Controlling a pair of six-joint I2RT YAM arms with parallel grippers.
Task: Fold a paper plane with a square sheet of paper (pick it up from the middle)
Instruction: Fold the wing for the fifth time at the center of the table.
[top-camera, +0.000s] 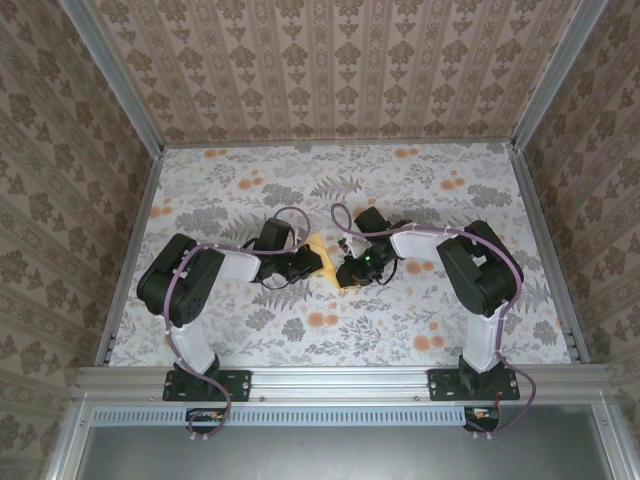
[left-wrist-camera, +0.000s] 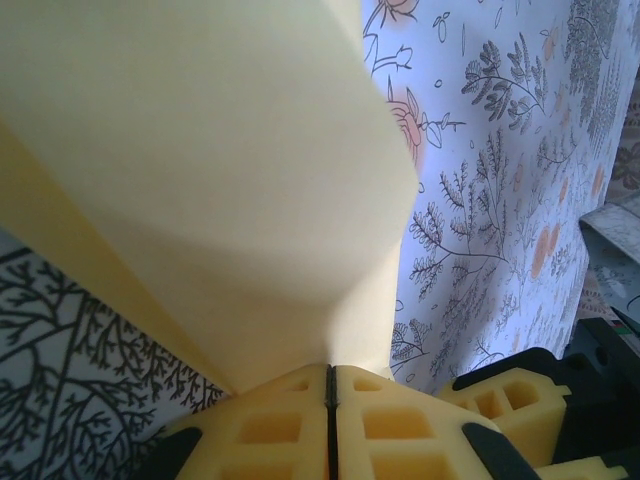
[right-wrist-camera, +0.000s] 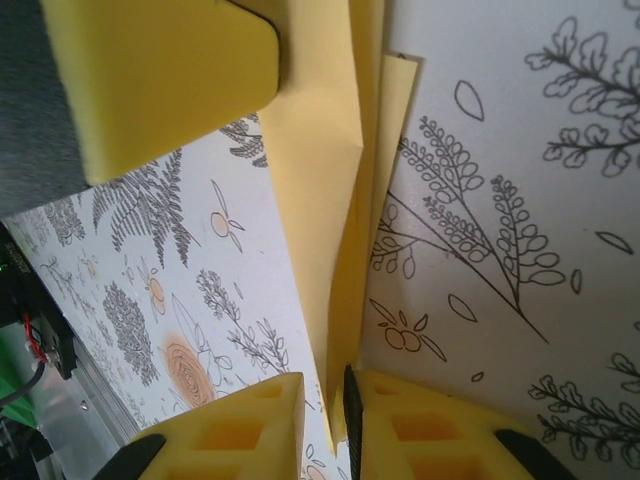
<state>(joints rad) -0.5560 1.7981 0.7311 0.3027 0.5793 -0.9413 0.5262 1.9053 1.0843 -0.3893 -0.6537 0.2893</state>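
Note:
A folded yellow paper (top-camera: 323, 258) hangs between my two grippers over the middle of the table. Its layers and a crease show, but its whole outline is hidden. My left gripper (top-camera: 307, 263) is shut on it; in the left wrist view the paper (left-wrist-camera: 200, 150) rises straight out of the closed jaws of that gripper (left-wrist-camera: 330, 378). In the right wrist view the paper's edge (right-wrist-camera: 325, 170) runs down between the fingers of my right gripper (right-wrist-camera: 322, 400), lying against the right finger with a gap to the left one. The left gripper's fingers pinch the paper at its left side.
The table (top-camera: 330, 340) wears a floral cloth with orange flower blotches (top-camera: 322, 320). Patterned walls (top-camera: 330, 70) close in the back and both sides. A metal rail (top-camera: 340, 380) runs along the near edge by the arm bases.

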